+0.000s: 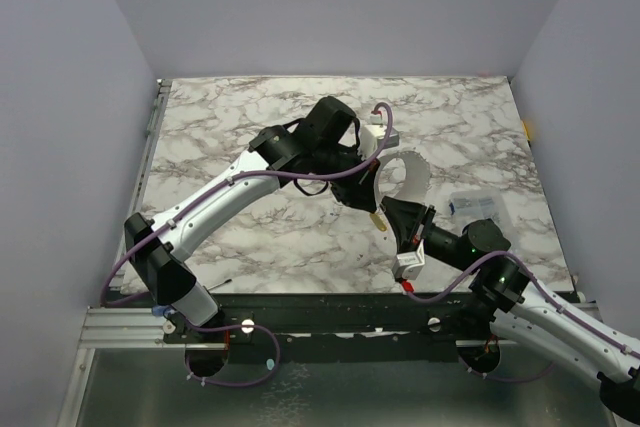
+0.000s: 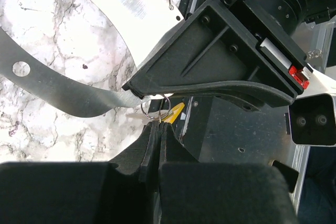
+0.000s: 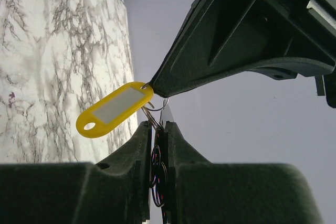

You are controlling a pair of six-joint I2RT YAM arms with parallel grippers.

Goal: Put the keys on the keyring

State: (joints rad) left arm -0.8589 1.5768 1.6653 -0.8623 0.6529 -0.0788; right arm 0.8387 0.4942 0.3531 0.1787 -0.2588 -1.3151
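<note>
The key piece is a yellow tag (image 3: 115, 108) with a white label and a small wire ring (image 2: 155, 107). It hangs above the table between both grippers, and the top view shows it as a yellow speck (image 1: 377, 219). My left gripper (image 2: 158, 124) is shut on the small wire ring. My right gripper (image 3: 159, 125) is shut on thin ring wires and a whitish metal blade beside the tag. The two gripper tips nearly touch at mid-table (image 1: 380, 209). The keyring, a large flat grey hoop (image 1: 412, 169), is held above the table by my right gripper and also shows in the left wrist view (image 2: 63, 85).
A clear plastic box (image 1: 478, 207) lies on the marble table (image 1: 250, 127) to the right of the grippers. Grey walls close in the table on three sides. The arm bases and a metal rail run along the near edge.
</note>
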